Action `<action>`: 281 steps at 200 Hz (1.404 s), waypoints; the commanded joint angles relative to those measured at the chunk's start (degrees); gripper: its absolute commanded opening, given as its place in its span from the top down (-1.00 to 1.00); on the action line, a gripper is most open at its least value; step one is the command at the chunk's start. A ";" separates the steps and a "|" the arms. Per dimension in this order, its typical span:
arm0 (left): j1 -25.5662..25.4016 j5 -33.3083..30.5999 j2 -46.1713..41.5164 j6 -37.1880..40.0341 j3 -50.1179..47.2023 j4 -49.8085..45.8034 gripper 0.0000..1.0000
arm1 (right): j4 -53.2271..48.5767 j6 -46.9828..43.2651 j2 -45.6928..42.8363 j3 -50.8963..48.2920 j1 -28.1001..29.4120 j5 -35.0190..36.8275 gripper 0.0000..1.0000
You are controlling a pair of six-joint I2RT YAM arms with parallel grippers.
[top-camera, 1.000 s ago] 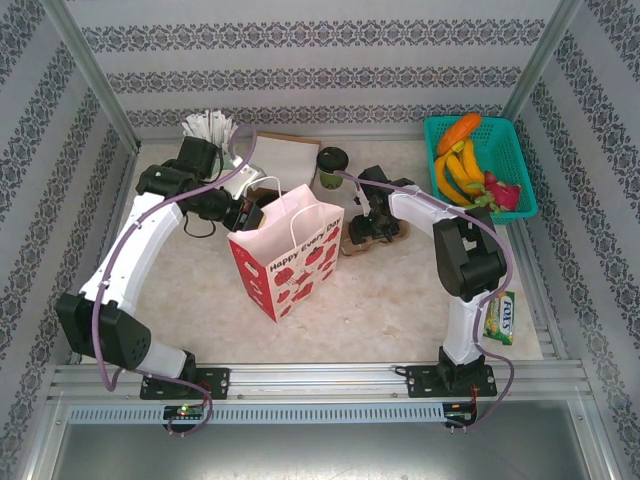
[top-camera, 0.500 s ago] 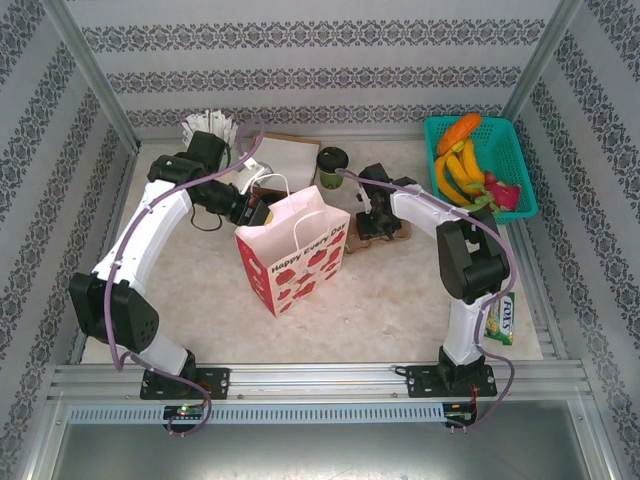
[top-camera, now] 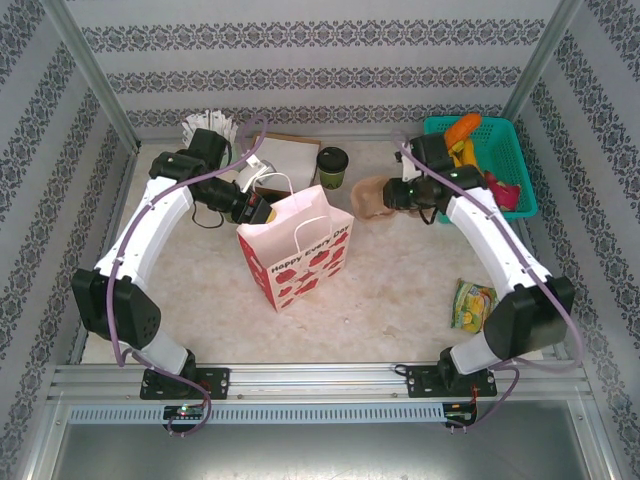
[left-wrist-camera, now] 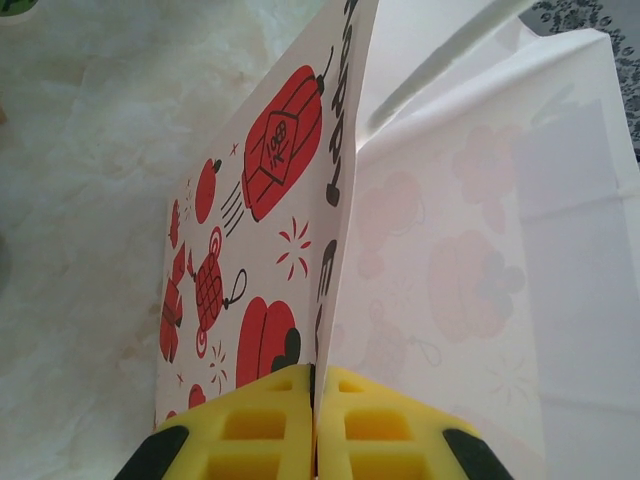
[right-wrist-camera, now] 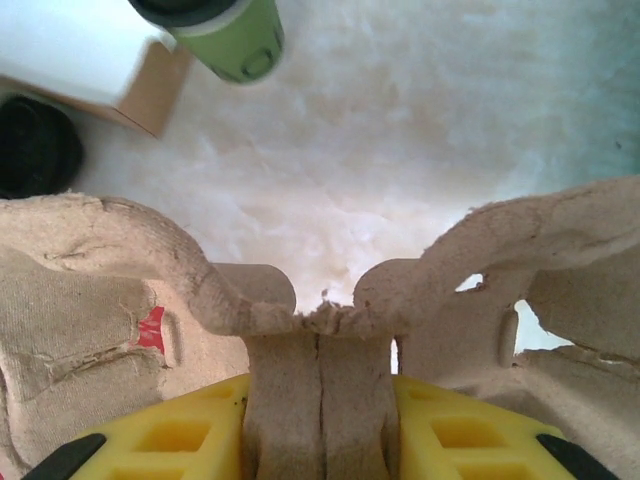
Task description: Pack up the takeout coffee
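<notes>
The takeout coffee (top-camera: 332, 166), a pale-green cup with a black lid, stands at the back of the table behind the paper gift bag (top-camera: 295, 250); its green side also appears at the top of the right wrist view (right-wrist-camera: 230, 35). My left gripper (top-camera: 262, 213) is shut on the bag's upper rim (left-wrist-camera: 270, 200), the yellow fingers (left-wrist-camera: 260, 420) pinching the paper edge. To the right of the cup, my right gripper (top-camera: 395, 195) is shut on the centre ridge of a brown pulp cup carrier (top-camera: 368, 197), which hangs above the table (right-wrist-camera: 100, 270).
A teal basket (top-camera: 505, 150) of fruit sits at the back right. A yellow-green snack packet (top-camera: 472, 305) lies front right. A brown and white flat paper item (top-camera: 290, 155) and a cup of white-wrapped sticks (top-camera: 208, 128) are at the back left.
My right gripper closed on the pulp carrier, lifted it from beside the bag and carried it back and right. The right arm swung outward, uncovering the snack packet. The left gripper kept its hold on the bag.
</notes>
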 commanded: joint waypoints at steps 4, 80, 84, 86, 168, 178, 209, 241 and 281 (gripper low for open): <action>-0.58 2.93 0.75 1.80 1.87 -1.59 0.83 | -2.64 4.96 -2.47 5.49 0.17 -10.71 0.29; -0.80 4.72 1.41 1.14 1.31 -0.51 0.80 | 5.62 17.68 -0.36 17.36 7.05 -32.42 0.28; -0.88 4.60 1.56 1.03 1.29 -0.50 0.79 | 6.50 18.43 -0.19 17.31 7.53 -33.41 0.28; -0.93 4.50 1.57 1.01 1.29 -0.44 0.79 | 6.91 18.87 -0.09 17.26 7.68 -34.00 0.28; -2.04 2.37 3.35 0.72 1.53 -0.86 0.79 | 13.38 24.51 0.70 11.26 13.21 -41.41 0.27; -2.07 2.35 3.41 0.65 1.41 -0.69 0.79 | 15.33 26.27 0.86 9.63 13.19 -42.63 0.26; -2.08 2.50 3.82 0.46 1.56 -0.64 0.79 | 17.25 29.08 1.60 7.74 13.87 -45.27 0.25; -2.05 1.35 3.79 0.71 1.56 -1.11 0.77 | 16.84 30.00 1.61 6.07 14.34 -46.18 0.25; -2.06 1.10 4.09 0.64 1.56 -1.28 0.76 | 17.87 30.29 0.38 7.63 15.92 -45.20 0.25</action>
